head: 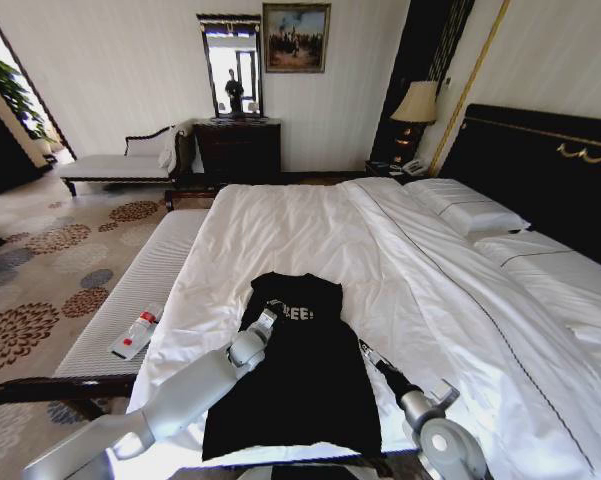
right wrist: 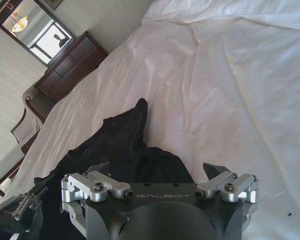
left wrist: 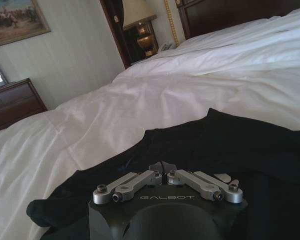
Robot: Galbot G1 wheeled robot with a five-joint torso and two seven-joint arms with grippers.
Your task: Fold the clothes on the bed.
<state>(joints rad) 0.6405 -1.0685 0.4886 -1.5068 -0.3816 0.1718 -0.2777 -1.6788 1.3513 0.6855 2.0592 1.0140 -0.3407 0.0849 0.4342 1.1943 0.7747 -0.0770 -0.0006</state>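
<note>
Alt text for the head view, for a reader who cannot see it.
A black T-shirt lies on the white bed. The left gripper rests on its left side near the chest; the right gripper is at its right edge. A pale bench stands beside the bed.

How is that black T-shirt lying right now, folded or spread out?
Partly folded. The black T-shirt lies on the bed as a narrow strip, its sleeves turned inward, white lettering up.

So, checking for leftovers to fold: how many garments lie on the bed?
1: a black T-shirt on the bed near its foot, between both grippers. None seems hidden.
</note>
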